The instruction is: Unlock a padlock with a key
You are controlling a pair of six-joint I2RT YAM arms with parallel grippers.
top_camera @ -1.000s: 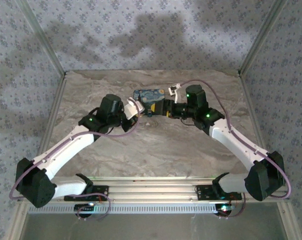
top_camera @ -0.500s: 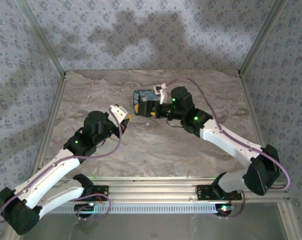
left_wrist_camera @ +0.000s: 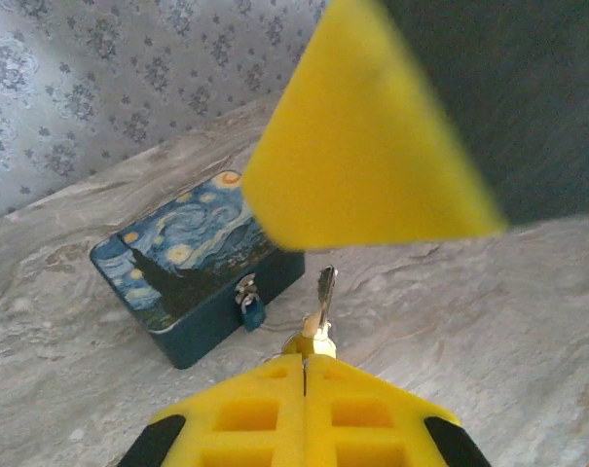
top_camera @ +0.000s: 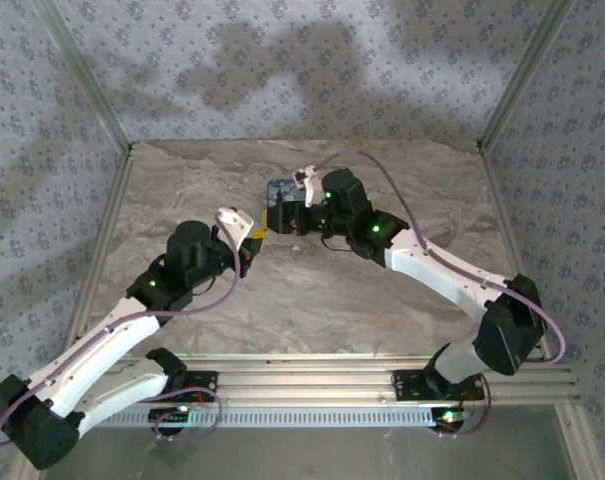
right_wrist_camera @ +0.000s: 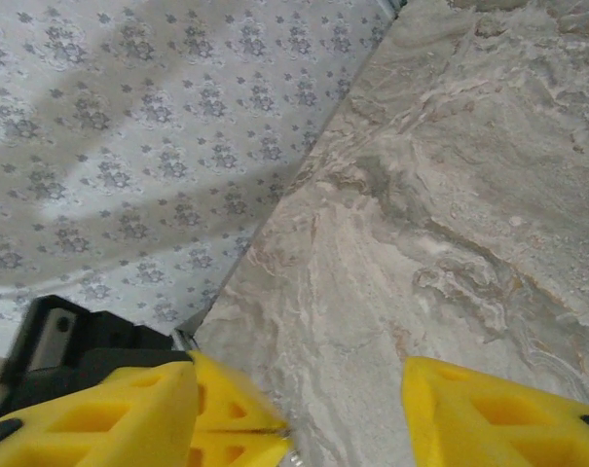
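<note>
On box [left_wrist_camera: 182, 243] front, small padlock [left_wrist_camera: 250, 310]

The left arm [top_camera: 112, 330] stretches forward and inward. The left gripper [left_wrist_camera: 305, 375] has its fingers [left_wrist_camera: 362, 418] pressed together on the key [left_wrist_camera: 323, 292]. The right arm [top_camera: 432, 270] bends at the elbow and reaches toward the left. The right gripper [right_wrist_camera: 338, 418] has its fingers [right_wrist_camera: 498, 409] apart.

On the table [top_camera: 312, 300], toward its far edge and near midway across: the box [top_camera: 280, 203]. On the box's near front wall, hanging at the clasp: the padlock [left_wrist_camera: 247, 309]. Before that wall, to the box's left: the left gripper [left_wrist_camera: 305, 365] pinching the key [left_wrist_camera: 323, 292], blade toward the box, apart from it. Close by the left gripper: the right gripper [right_wrist_camera: 343, 404], fingers spread above bare table.
</note>
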